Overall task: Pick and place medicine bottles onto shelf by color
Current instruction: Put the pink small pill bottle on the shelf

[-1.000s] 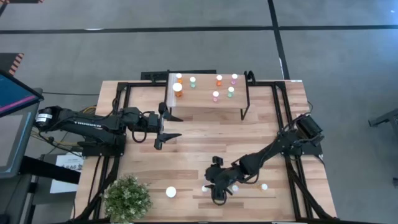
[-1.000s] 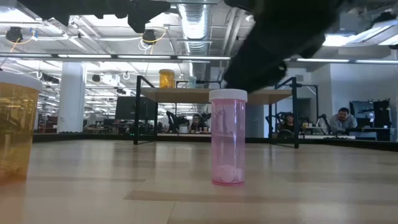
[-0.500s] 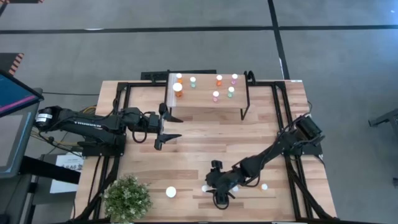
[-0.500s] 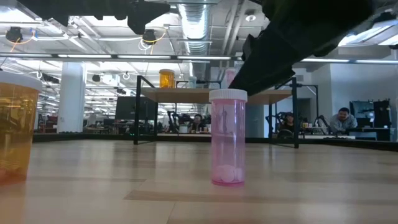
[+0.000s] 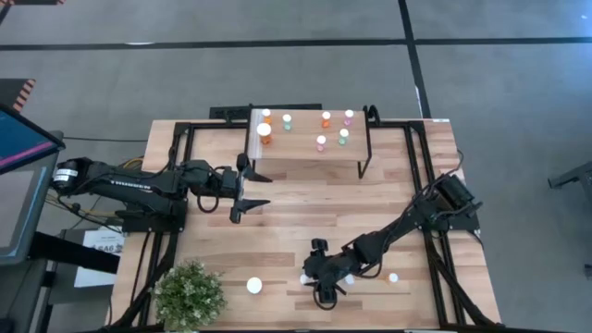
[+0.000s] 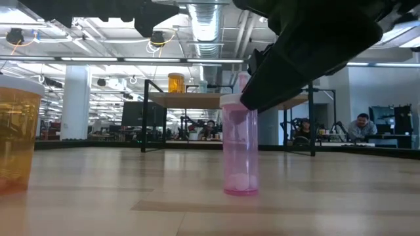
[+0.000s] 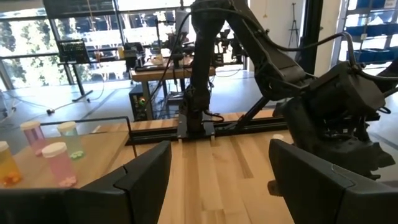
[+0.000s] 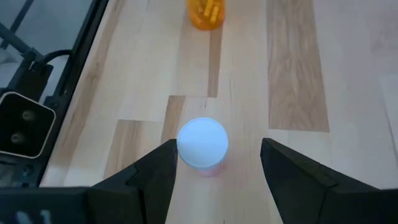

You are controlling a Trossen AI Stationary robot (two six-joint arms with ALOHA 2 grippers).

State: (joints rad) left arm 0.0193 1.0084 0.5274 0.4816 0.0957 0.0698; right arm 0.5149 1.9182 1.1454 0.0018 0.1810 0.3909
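Two dark fingers (image 8: 155, 174) of the right gripper (image 8: 214, 171) stand spread above a round white-capped pink bottle (image 8: 203, 144), not touching it — well in front of the wood-topped shelf (image 5: 305, 153). Left gripper (image 5: 248, 188), splayed, waits just beside the shelf.

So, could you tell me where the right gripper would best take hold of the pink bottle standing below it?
Probably from straight above, closing on the round body just under the white cap. The pink bottle stands upright on the table, and the right gripper is open with a finger on either side.
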